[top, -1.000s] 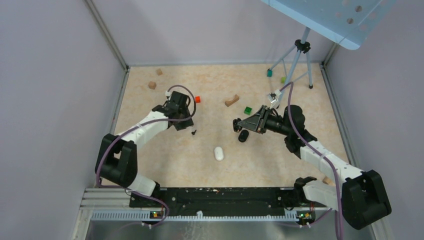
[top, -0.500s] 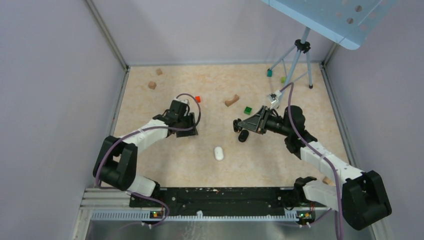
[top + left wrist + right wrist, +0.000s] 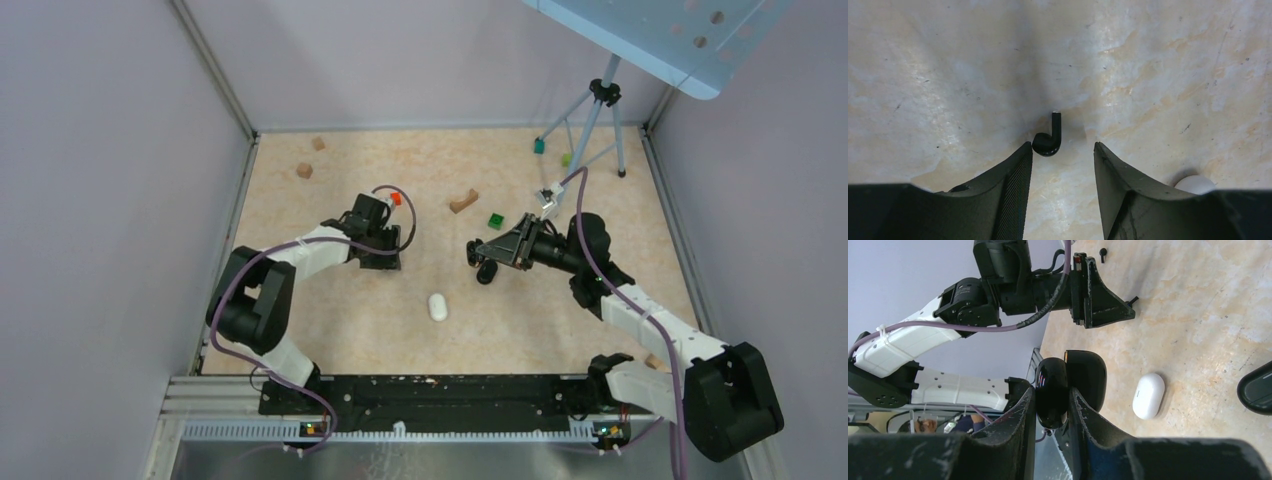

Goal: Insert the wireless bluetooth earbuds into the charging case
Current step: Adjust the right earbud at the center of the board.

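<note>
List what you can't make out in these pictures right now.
Black earbud: top view, hidden beneath the left gripper; both wrist views show it.
Charging case interior: right wrist view, turned away and clamped in the right gripper; too small from above.
Dark object: right wrist view, cut off by the right edge.
White oval: left wrist view, mostly behind the left gripper.

Your left arm [image 3: 310, 250] and right arm [image 3: 650, 325] have white tube parts with fat black joints between them. A thin purple cable [image 3: 948, 325] runs along each one. At the bottom of the left wrist view, your black fingers [image 3: 1010, 195] are tapered, with a fine bumpy mesh on the inside.
</note>
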Controlling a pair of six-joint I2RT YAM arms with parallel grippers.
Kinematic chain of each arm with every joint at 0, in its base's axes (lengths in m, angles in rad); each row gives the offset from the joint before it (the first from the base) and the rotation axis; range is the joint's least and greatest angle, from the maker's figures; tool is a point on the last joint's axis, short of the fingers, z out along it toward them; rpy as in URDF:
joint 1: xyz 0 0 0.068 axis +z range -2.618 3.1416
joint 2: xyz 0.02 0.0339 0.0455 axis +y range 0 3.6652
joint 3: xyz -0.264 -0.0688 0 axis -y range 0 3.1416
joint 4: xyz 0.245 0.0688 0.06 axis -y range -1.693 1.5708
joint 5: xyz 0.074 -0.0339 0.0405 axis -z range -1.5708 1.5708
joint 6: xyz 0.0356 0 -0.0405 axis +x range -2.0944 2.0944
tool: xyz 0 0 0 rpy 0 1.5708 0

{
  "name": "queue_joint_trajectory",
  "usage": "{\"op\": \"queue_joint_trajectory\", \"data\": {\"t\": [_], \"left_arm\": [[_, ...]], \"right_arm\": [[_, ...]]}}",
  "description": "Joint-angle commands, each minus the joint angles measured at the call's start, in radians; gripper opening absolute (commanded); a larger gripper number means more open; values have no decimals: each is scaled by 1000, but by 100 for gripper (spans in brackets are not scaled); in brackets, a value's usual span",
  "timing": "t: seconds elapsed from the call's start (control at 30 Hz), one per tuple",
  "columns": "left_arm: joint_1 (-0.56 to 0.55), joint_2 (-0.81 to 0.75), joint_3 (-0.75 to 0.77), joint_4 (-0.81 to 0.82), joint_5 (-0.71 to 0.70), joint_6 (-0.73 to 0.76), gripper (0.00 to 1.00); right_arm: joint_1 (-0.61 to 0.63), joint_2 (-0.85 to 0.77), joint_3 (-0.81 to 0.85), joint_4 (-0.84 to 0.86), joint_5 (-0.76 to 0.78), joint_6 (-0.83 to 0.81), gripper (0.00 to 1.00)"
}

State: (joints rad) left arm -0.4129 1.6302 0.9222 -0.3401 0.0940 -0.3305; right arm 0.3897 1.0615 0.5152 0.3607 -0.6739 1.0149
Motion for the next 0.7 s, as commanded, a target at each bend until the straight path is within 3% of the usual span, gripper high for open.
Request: {"op": "queue_joint_trajectory", "data": {"t": [0.0,0.33,0.5,0.67], "left_arm": [[-21,-1,14,28,44,-1,53],[-87,12,50,32,86,-86,54],[-83,-76,65,65,202,-157,56],[-81,-44,149,-13,254,-43,55]], "right_arm": [[-6,-25,-5,52,5,4,0],[-6,-24,-4,50,4,7,0],[-6,-31,-6,40,7,3,0],[-6,-31,-9,54,2,10,0]]}}
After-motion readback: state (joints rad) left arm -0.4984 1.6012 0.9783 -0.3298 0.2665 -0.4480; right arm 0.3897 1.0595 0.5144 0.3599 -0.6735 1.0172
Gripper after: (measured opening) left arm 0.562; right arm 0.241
